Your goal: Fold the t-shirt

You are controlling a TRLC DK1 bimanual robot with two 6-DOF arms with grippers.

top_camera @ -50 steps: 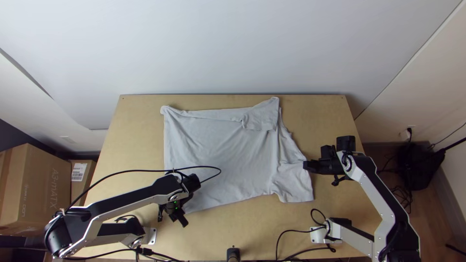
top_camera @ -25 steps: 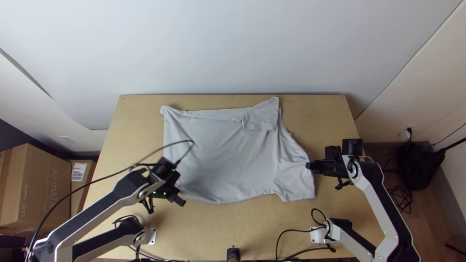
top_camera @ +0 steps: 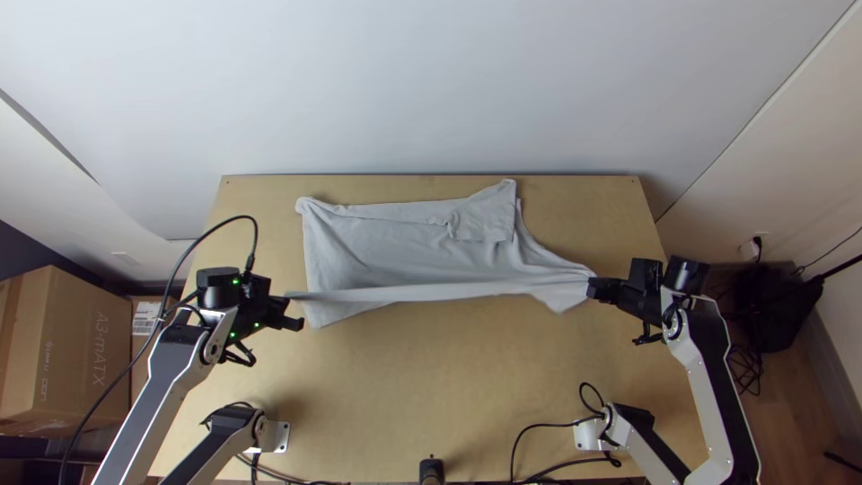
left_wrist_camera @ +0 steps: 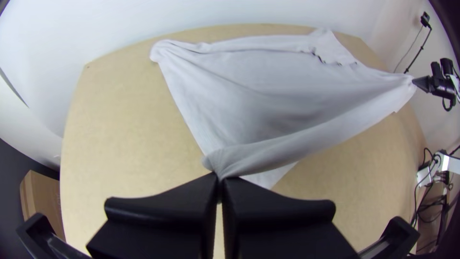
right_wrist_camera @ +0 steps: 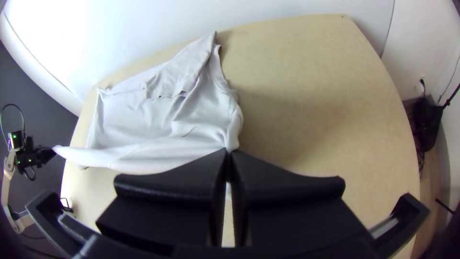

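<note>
In the top view, a pale wooden table with a smooth, flat top stands in front of a plain white wall. Near its left side is a brown cardboard box with square corners; past its right side a black bag sits on a wooden floor among thin, tangled cables. The light grey t-shirt lies over the table's middle and far part, soft and thin, with a smaller flap folded over at its far right. The left gripper and the right gripper stand at the two ends of its near side, which is drawn between them into a long, narrow, taut band.

In the left wrist view, the wide black fingers are closed together, pinching a gathered corner of the cloth; creases fan from the grip, and a flat pointed piece of cloth hangs below the band.

In the right wrist view, the matte black jaws are likewise closed, with bunched cloth between their tips. Soft, rounded folds run from there across the t-shirt.
</note>
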